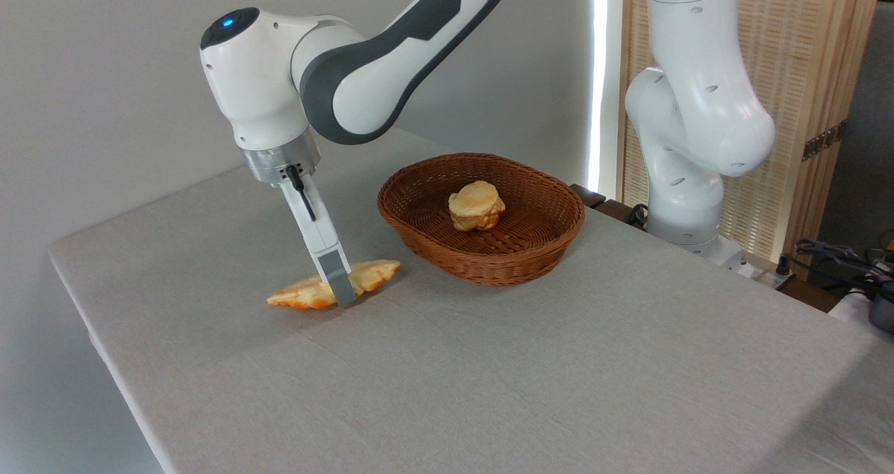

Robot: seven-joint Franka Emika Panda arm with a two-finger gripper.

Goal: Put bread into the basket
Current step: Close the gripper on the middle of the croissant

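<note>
The bread (374, 272), a long golden loaf with pointed ends, lies on the grey tablecloth to the left of the basket (489, 264). It looks narrow and tipped on its long axis. My gripper (337, 290) comes down at its middle. The near grey finger (335, 284) covers the loaf's front side and the far finger is hidden behind it. The jaws are open over the loaf. The oval brown wicker basket stands a short gap to the right and holds a small round bun (476, 206).
The table's (489, 376) left edge runs well away from the loaf. The arm's white base column (688, 181) stands behind the basket at the right, before a wooden screen. Cables and gear lie at the far right.
</note>
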